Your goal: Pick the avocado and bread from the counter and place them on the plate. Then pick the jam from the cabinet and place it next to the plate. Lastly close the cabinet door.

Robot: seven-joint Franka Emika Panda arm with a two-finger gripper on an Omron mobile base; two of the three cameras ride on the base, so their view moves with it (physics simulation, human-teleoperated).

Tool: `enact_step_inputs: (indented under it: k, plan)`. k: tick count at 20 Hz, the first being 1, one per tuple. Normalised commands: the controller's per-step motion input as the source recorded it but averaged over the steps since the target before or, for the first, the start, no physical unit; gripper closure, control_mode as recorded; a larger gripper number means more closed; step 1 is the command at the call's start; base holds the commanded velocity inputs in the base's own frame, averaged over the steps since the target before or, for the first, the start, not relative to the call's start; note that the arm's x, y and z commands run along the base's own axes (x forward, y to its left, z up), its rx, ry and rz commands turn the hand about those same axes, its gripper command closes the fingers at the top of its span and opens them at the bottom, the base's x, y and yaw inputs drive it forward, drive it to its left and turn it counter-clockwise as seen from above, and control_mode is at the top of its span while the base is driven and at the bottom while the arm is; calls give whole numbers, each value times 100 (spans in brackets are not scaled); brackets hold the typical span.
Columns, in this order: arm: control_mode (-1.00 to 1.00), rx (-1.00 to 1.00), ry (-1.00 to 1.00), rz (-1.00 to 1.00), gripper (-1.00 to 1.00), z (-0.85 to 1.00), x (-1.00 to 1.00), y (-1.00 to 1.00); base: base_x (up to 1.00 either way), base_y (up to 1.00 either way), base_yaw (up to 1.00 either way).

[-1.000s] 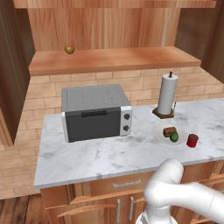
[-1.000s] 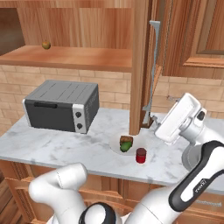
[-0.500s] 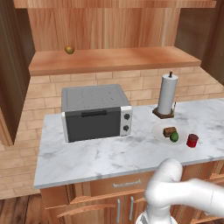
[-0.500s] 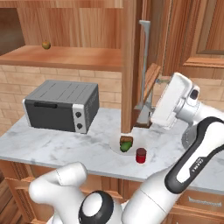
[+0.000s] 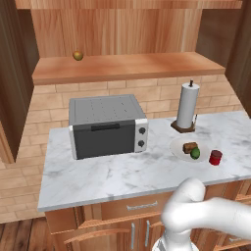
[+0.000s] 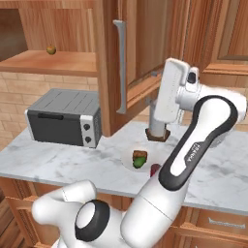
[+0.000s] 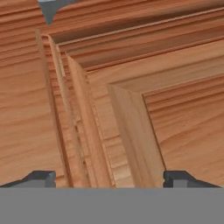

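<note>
The white plate (image 5: 178,147) lies on the marble counter (image 5: 112,171) with the bread (image 5: 189,146) and the dark green avocado (image 5: 195,154) on it. The red jam (image 5: 215,157) stands on the counter just right of the plate. In the right base view, the plate (image 6: 130,162), bread (image 6: 140,155) and avocado (image 6: 139,163) show below the raised arm. The cabinet (image 5: 127,66) door (image 6: 133,53) is partly swung, and my hand is pressed close to its outer face. My gripper (image 7: 110,179) is open, fingertips (image 7: 41,178) wide apart against the door's wood panel.
A grey toaster oven (image 5: 105,125) stands on the counter's left part, and a paper towel holder (image 5: 187,105) sits behind the plate. A yellowish-brown round fruit (image 5: 77,55) rests on the cabinet shelf. The door carries a long silver handle (image 6: 119,68). Wooden drawers run under the counter.
In the right base view the cabinet door has swung leftward toward the cabinet, with my hand rising and following it. The things on the counter have not moved.
</note>
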Motion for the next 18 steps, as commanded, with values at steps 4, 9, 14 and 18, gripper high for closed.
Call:
enact_step_inputs:
  k: [4, 9, 14, 18]
  plan:
    - [-100, -11, 0, -27, -100, 23, 0, 78, 0, 0, 0]
    - [-100, -11, 0, -32, -100, 24, 0, 92, 0, 0, 0]
    - [-100, -10, 0, -33, -100, 12, 0, 90, 0, 0, 0]
    - [-100, -8, 0, -30, -100, 1, 15, 73, 0, 0, 0]
